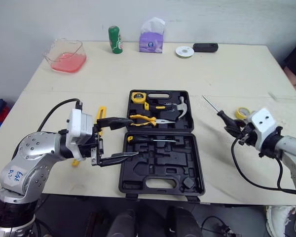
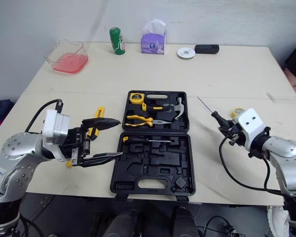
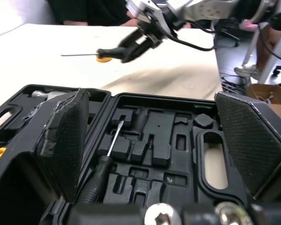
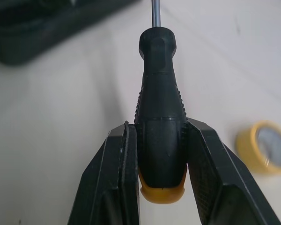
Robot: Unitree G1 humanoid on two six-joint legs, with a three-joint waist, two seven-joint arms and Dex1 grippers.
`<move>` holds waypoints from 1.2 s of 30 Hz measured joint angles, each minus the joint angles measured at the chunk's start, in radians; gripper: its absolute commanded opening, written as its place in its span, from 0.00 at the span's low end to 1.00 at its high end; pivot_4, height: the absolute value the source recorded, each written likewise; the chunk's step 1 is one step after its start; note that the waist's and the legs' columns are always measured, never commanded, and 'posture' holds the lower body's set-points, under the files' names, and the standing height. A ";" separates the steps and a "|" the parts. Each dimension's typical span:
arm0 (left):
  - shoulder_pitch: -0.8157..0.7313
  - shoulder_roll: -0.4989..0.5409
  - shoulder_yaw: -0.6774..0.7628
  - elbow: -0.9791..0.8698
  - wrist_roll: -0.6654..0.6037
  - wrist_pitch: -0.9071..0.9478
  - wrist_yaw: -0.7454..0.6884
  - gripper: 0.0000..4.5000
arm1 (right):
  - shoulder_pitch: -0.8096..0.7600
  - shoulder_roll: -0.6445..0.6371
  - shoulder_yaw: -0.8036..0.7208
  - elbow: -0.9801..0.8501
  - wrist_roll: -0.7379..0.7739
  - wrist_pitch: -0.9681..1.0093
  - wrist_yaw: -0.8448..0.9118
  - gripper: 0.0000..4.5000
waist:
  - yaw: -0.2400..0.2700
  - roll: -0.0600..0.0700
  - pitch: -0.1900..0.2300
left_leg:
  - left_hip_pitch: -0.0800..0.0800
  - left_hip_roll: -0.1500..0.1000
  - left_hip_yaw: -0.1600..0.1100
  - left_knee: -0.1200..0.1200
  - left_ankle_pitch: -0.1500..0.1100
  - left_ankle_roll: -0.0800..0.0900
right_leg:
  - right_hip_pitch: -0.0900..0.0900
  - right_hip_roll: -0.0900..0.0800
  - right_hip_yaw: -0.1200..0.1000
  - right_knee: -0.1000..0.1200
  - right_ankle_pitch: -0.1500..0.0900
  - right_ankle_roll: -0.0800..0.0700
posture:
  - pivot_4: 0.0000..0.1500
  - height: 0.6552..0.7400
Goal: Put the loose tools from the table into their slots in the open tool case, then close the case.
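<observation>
**Screwdriver gripped, slot not yet reached**

Head view: the right gripper (image 1: 234, 129) is clamped on the handle of the screwdriver (image 1: 222, 116). It holds the tool above the table (image 1: 227, 69), right of the open case (image 1: 197, 163), with the shaft pointing away and leftward. A tape roll (image 1: 242, 112) lies just beside it. The left gripper (image 1: 134, 137) hovers at the case's left edge, spread wide and empty. A yellow tool (image 1: 101, 114) lies on the table behind it.

Left wrist view: the left fingers (image 3: 65, 140) stand far apart with nothing between them, over the near half of the case. A stowed driver (image 3: 107, 150) sits in its slot there, and the moulded recesses beside it are vacant.

Right wrist view: both fingers press the butt end of the handle, and the case shows at the far corner.

The step in hand looks like carrying the screwdriver to the case. The next move calls for swinging it over the near half, lining the shaft up with a free long recess, and laying it flat before letting go. After that the yellow tool is left to stow, and then the case to close
</observation>
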 measured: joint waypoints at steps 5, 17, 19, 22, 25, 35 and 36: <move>-0.011 0.032 0.003 0.018 0.029 -0.040 -0.044 1.00 | -0.082 -0.056 0.061 -0.027 0.038 -0.014 0.211 0.22 | 0.000 0.000 0.000 | -0.001 0.000 -0.001 0.002 0.000 0.000 | 0.000 -0.001 0.000 0.000 0.000 0.000 | 1.00 1.00; 0.120 0.063 0.052 0.081 0.100 -0.098 -0.077 1.00 | -0.309 -0.136 0.295 -0.194 0.020 0.172 0.469 0.22 | 0.000 -0.001 0.001 | -0.003 0.004 -0.002 0.006 -0.004 -0.001 | 0.000 -0.003 0.000 -0.002 0.000 -0.002 | 1.00 1.00; 0.146 0.064 0.076 0.112 0.118 -0.115 -0.073 1.00 | -0.346 -0.140 0.328 -0.219 0.010 0.218 0.490 0.22 | -0.001 -0.001 0.001 | -0.003 0.004 -0.002 0.007 -0.005 -0.001 | 0.000 -0.003 0.000 -0.002 0.000 -0.002 | 1.00 1.00; 0.160 0.065 0.083 0.126 0.137 -0.131 -0.072 1.00 | -0.374 -0.139 0.384 -0.243 -0.017 0.254 0.508 0.22 | -0.002 -0.001 0.001 | -0.003 0.005 -0.002 0.007 -0.006 -0.001 | -0.001 -0.003 0.000 -0.003 0.000 -0.002 | 1.00 1.00; 0.171 0.066 0.095 0.126 0.141 -0.136 -0.072 1.00 | -0.403 -0.118 0.441 -0.246 -0.060 0.277 0.508 0.22 | -0.003 -0.001 0.001 | -0.004 0.005 -0.002 0.007 -0.006 -0.002 | -0.002 -0.004 0.000 -0.002 0.000 -0.002 | 1.00 1.00; 0.212 0.066 0.098 0.101 0.141 -0.129 -0.059 1.00 | -0.437 -0.062 0.509 -0.220 -0.161 0.226 0.514 0.22 | -0.003 -0.001 0.001 | -0.008 0.005 -0.001 0.008 -0.006 -0.002 | -0.006 -0.003 -0.001 -0.001 0.000 -0.002 | 1.00 1.00; 0.212 0.066 0.098 0.095 0.141 -0.129 -0.058 1.00 | -0.444 -0.054 0.518 -0.219 -0.169 0.224 0.511 0.22 | -0.004 -0.001 0.001 | -0.008 0.005 -0.001 0.008 -0.006 -0.002 | -0.006 -0.003 0.000 0.000 0.000 -0.002 | 1.00 1.00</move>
